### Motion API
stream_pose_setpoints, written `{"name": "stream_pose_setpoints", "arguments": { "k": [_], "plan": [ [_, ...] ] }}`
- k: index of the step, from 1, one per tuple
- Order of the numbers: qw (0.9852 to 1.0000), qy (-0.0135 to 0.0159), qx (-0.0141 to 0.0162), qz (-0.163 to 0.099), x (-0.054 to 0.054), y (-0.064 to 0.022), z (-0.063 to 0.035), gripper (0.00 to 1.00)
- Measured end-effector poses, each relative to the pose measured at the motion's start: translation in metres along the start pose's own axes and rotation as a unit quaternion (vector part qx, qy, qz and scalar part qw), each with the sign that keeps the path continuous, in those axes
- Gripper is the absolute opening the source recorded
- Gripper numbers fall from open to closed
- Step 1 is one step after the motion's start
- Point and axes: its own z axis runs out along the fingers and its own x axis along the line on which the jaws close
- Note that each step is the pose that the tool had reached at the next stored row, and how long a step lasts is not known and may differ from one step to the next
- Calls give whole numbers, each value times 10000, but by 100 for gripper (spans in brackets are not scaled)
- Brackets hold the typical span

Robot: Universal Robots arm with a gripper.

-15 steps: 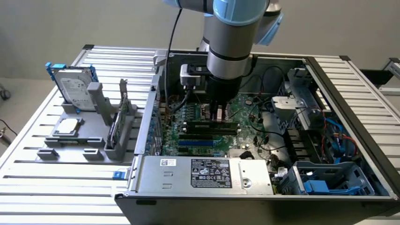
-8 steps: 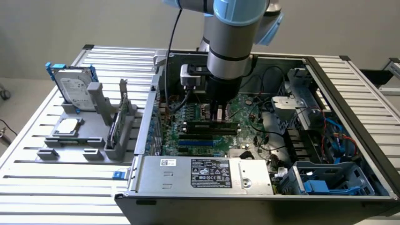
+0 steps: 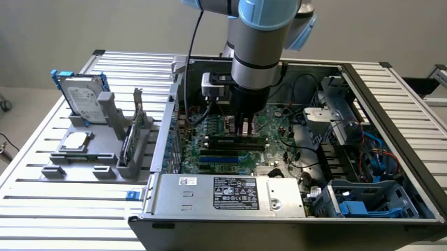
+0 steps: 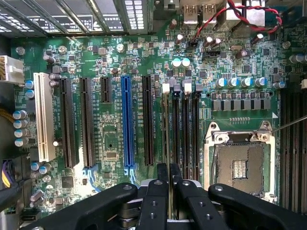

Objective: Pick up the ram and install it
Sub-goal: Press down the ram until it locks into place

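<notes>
My gripper (image 3: 244, 130) reaches straight down into the open computer case (image 3: 391, 110), over the motherboard's memory slots (image 4: 184, 134). In the wrist view its fingers (image 4: 156, 191) stand close together, shut on the ram (image 4: 167, 129), a thin dark stick seen edge-on. The ram runs along the outermost memory slot, and its far end reaches a white latch (image 4: 166, 87). From the exterior view the ram (image 3: 223, 140) is a dark bar lying along the board under the fingers. Whether it sits fully down in the slot I cannot tell.
An open processor socket (image 4: 238, 163) lies beside the memory slots, and a blue expansion slot (image 4: 127, 124) on the other side. The power supply (image 3: 231, 193) fills the case's near end. On the grey fixture at the exterior view's left stand a hard drive (image 3: 82, 98) and a square silver chip (image 3: 75, 141).
</notes>
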Motion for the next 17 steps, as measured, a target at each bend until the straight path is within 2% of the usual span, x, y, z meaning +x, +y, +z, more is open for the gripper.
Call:
{"name": "stream_pose_setpoints", "arguments": {
  "k": [17],
  "plan": [
    [10000,-11,1,44,-6,-2,23,14]
  ]
}}
